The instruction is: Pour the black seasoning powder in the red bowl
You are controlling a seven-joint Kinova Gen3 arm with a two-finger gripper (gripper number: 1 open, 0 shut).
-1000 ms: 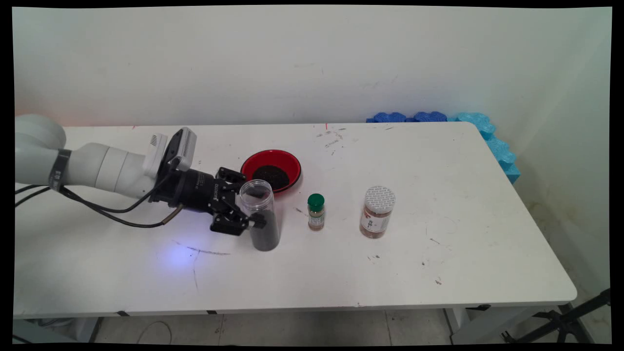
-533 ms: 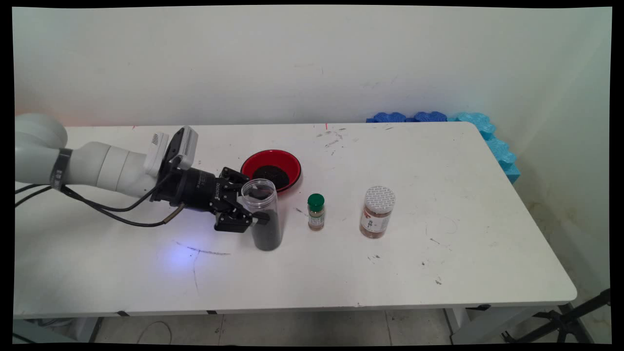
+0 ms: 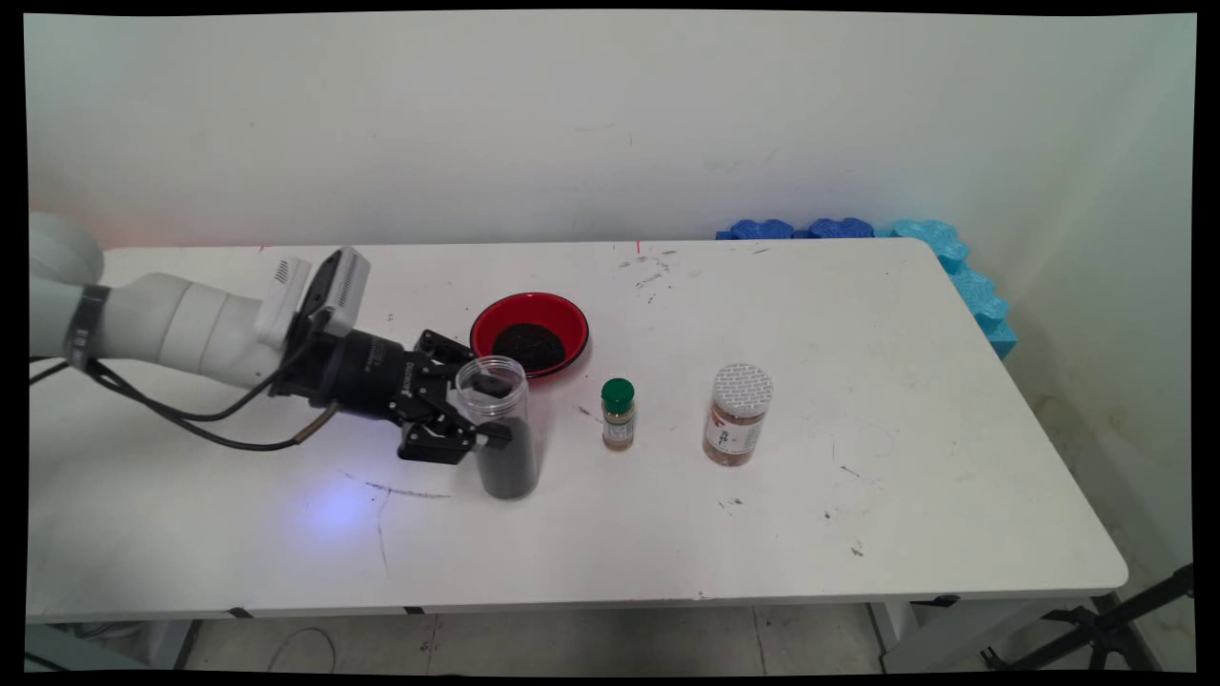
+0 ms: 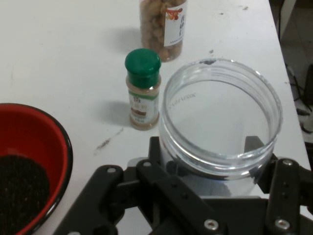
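Gripper [image 3: 488, 412] clamped around a clear plastic jar [image 3: 499, 429], one finger on either side of its wall, and the hand view confirms the two fingers pressing in against the clear wall from both sides [image 4: 218, 161]. That jar [image 4: 220, 115] has no lid, its mouth wide open, and its lower half is filled with a dark, near-black granular stuff; whether its base touches the white table [image 3: 667, 514] or sits just clear of it, I cannot tell.

Working rightward from the gripper: just behind it, toward the wall, sits a red bowl [image 3: 530, 332] with a dark patch of the same sort of granules in its bottom, close to the jar's rim but apart from it. In the hand view the bowl [image 4: 30, 142] fills the lower left corner. Next to the right, near the gripper but not touching, stands a small spice bottle with a green cap [image 3: 618, 413], upright [image 4: 143, 90]. Farther right again is a bigger jar with a white lid [image 3: 738, 414] [image 4: 164, 27], brownish contents, upright, well apart from the gripper.

Beyond that, bare tabletop runs out to the rounded right edge. Blue foam pieces [image 3: 886, 238] line the far right corner against the wall. On the near side of the gripper the table lies open to its front edge.
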